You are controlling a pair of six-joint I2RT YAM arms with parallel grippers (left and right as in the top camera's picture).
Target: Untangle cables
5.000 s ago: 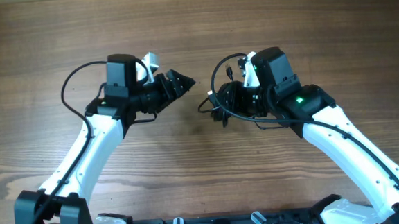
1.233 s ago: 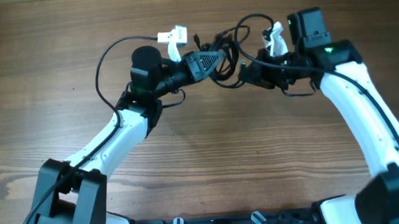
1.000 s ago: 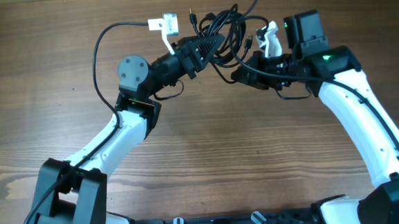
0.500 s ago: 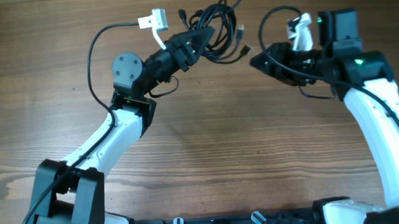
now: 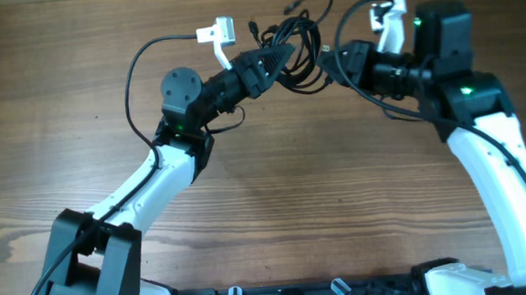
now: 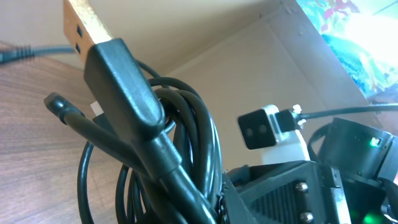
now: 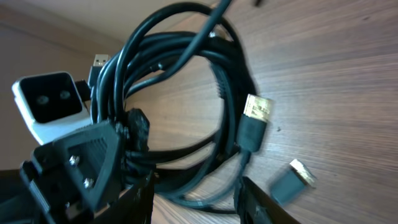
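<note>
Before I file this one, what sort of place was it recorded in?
Probably an indoor robotics lab bench. A white left arm and right arm work over a wood-grain table on a bundle of black cables, and plain beige wall panels stand behind.

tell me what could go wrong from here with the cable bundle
1. The right gripper stands open right beside the cable bundle that the left gripper clamps. Closing there may catch several strands at once and tighten the tangle.
2. The gold USB plug hangs against the loops and could snag if a strand is pulled.
</note>
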